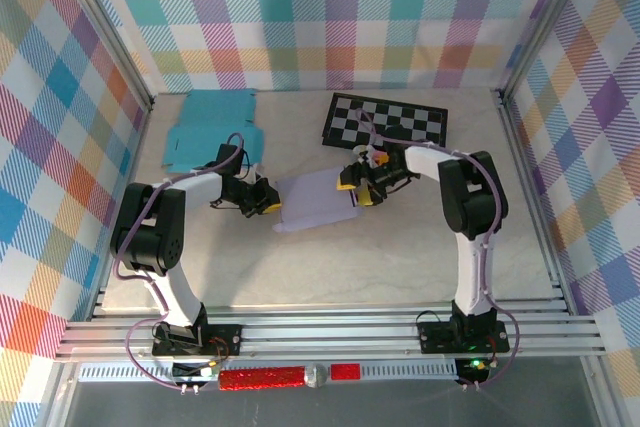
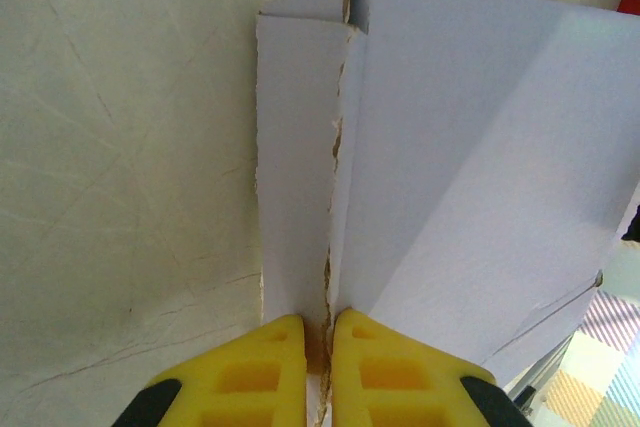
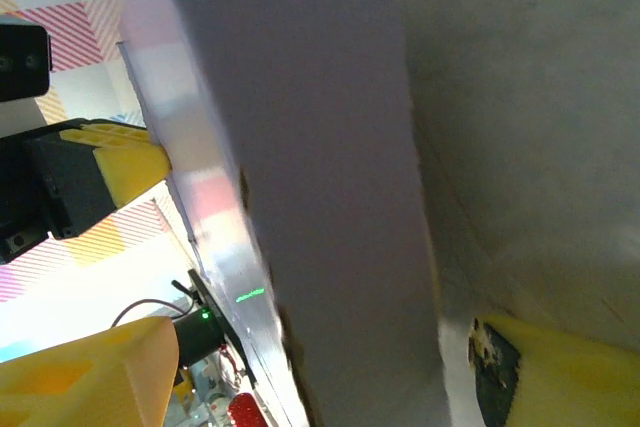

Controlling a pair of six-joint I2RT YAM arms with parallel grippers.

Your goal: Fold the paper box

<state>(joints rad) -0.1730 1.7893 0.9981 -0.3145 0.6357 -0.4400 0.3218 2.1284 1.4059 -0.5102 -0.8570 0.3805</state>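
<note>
- Your left gripper (image 1: 268, 197) is clamping down on the left edge of the lavender paper box (image 1: 315, 199).
- Your right gripper (image 1: 355, 187) is straddling the opposite side, jaws apart.
- The paper box is lying mid-tabletop (image 1: 330, 267).

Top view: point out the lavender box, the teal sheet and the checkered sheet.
lavender box (image 1: 312, 202), top view, middle of its upper panel
teal sheet (image 1: 210, 125), top view, its centre
checkered sheet (image 1: 390, 120), top view, its centre

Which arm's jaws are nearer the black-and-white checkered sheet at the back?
Right. The right jaws straddle the lavender box at its right edge, just in front of the checkered sheet; the left jaws pinch the box's left edge, farther off.
</note>
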